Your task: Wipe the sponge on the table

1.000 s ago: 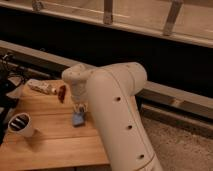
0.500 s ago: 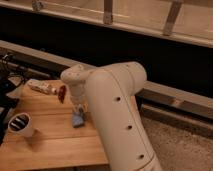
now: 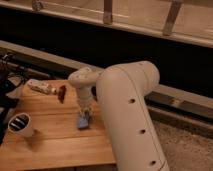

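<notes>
The blue sponge (image 3: 83, 121) lies on the light wooden table (image 3: 50, 145), near the middle of its right half. My gripper (image 3: 85, 113) comes down from the big white arm and sits right on top of the sponge, pressing at its upper end. The arm's wrist hides the top edge of the sponge.
A dark red object (image 3: 61, 93) and a pale bottle (image 3: 41, 87) lie at the table's back edge. A white cup with a dark inside (image 3: 21, 125) stands at the front left. Dark equipment (image 3: 6, 85) is left of the table. The white arm body (image 3: 132, 120) covers the table's right side.
The gripper and sponge have shifted slightly to the right; otherwise the scene is the same.
</notes>
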### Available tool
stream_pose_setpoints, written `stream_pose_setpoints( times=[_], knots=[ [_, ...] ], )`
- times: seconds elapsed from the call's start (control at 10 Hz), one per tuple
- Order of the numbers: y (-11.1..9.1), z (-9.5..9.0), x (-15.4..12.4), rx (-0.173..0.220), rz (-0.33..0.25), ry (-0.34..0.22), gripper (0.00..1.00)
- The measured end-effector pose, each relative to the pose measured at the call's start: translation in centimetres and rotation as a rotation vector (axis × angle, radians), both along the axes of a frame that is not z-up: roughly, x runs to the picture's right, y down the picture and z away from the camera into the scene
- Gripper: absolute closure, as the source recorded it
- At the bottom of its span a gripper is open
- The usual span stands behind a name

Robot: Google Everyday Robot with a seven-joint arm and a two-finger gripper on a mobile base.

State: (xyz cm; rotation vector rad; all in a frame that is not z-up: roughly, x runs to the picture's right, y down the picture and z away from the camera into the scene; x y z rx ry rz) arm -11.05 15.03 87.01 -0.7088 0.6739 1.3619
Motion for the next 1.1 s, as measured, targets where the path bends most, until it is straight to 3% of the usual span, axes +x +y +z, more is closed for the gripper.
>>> stream_pose_setpoints(
  times=[0.5,1.1],
  knots=[
    [0.7,-0.6,1.5,0.019,0.018,0.036,1.0],
    [-0.1,-0.1,1.0,0.036,0.021,0.051,1.0]
  ],
)
